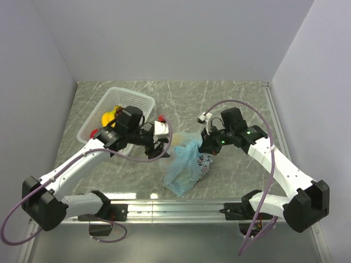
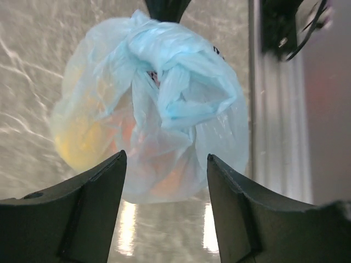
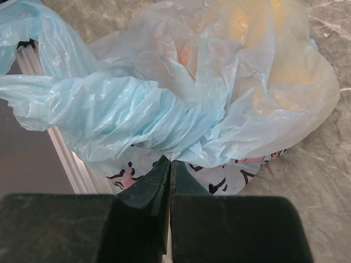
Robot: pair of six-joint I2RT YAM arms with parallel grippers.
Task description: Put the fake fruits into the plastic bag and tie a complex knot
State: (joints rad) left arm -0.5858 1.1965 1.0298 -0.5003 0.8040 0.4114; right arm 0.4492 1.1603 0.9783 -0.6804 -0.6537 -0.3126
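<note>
left claw [image 2: 165, 157] open, gripping nothing, plastic bag [image 2: 153, 104] just ahead. right claw [image 3: 169, 161] pinched tight on bag's twisted top. fake fruits [image 2: 82, 139] glowing through lol

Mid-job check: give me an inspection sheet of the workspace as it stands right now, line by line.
Surface: grey marbled table, with a metal rail along its near edge.
Job's things: plastic bag lies mid-table with orange and yellow fruits showing through it. Its handles are bunched into a twist.
Clutter: white basket at the back left holds yellow fruit. A small red thing sits on the left gripper's wrist, too small to identify.
Grippers: left hand is open, short of the bag. Right hand is shut with its tips at the twist; a pinch cannot be confirmed.
Cables: purple cables loop from both arms.
Surroundings: plain white walls on three sides.
</note>
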